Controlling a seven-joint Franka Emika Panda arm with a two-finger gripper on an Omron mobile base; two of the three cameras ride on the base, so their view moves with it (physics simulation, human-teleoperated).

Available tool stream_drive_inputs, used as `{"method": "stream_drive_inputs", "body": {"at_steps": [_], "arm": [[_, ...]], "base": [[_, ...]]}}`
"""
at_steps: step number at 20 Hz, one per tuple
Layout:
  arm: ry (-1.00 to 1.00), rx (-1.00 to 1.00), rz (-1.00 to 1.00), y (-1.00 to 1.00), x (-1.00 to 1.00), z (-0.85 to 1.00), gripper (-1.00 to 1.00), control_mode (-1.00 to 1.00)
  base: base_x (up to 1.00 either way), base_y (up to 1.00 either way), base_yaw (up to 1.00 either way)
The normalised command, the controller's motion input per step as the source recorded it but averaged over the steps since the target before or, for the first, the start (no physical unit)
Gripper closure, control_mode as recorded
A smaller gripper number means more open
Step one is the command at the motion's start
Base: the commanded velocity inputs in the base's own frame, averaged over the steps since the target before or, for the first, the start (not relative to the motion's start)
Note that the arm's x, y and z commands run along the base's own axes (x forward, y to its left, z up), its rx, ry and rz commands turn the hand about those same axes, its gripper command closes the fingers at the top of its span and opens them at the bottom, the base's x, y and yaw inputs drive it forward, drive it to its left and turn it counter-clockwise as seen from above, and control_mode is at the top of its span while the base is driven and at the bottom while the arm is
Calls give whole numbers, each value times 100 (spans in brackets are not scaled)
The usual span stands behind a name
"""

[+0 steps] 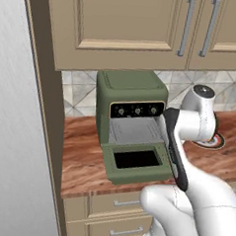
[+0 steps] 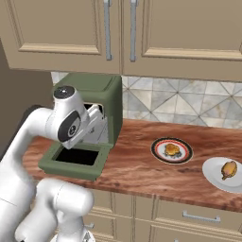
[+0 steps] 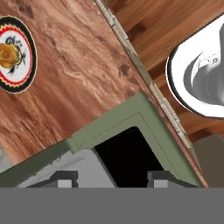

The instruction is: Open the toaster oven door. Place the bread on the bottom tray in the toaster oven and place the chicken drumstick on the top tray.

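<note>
The olive-green toaster oven [image 1: 131, 98] stands at the left end of the wooden counter. Its door [image 1: 137, 160] lies folded down flat, dark window facing up, and the grey inside [image 1: 135, 131] is exposed. My gripper [image 3: 111, 178] hovers over the open door [image 3: 131, 131], by the oven mouth. It is open, with nothing between its fingertips [image 3: 65, 177]. What looks like the bread [image 2: 171, 150] lies on a red-rimmed plate [image 2: 158, 144] to the right. What looks like the chicken drumstick [image 2: 229, 169] rests on a white plate [image 2: 212, 177] further right.
Wall cabinets [image 2: 118, 33] hang low over the oven. A tall grey panel [image 1: 15, 133] closes off the counter's left end. Drawers [image 1: 119, 204] run under the counter edge. Bare wooden counter [image 2: 132, 160] separates the door from the plates.
</note>
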Motion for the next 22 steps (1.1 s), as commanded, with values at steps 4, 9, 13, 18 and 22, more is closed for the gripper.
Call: {"method": "stream_drive_inputs", "body": {"at_steps": [4,9,13,18,22], "arm": [[9,0,0,-100,4,11,-100,-100],[8,0,1,-100,4,12,-100,-100],[6,0,8,-59,3,0,-100,-100],[7,-2,3,-14,1,-10,-100,-100],[1,-9,10,-24,15,-1,-100,-100]], "base": [[0,0,0],[0,0,0],[0,0,0],[0,0,0],[0,0,0]]}}
